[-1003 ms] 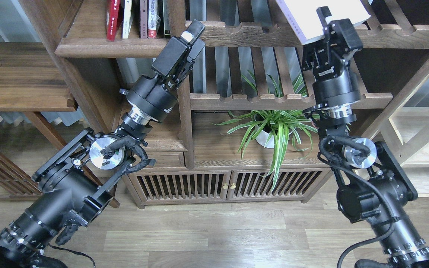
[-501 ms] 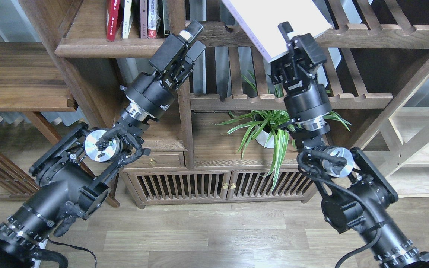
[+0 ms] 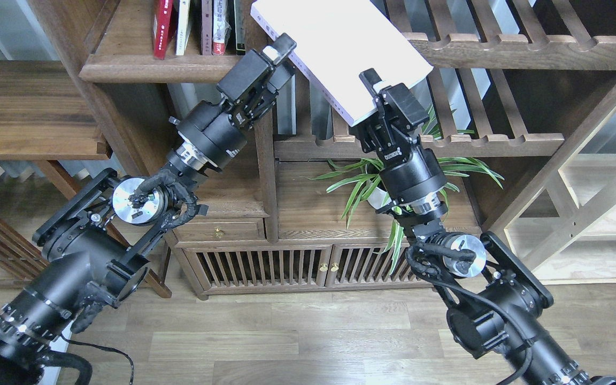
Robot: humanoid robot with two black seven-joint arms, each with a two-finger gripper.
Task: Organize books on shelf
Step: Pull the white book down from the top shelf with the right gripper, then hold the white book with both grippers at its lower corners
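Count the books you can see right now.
6 visible: five upright spines on the shelf at top left, starting with a red book, and a white book in the right gripper. More may be cropped.

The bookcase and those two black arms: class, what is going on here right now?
A humanoid robot is sorting books. Its right gripper is clamped on the lower corner of a pale white book, held tilted in front of the slatted racks. The left gripper is raised beside the book's left edge, near the dark wooden shelf, where several books already stand upright. Whether it touches the book is unclear. A potted plant sits lower down.
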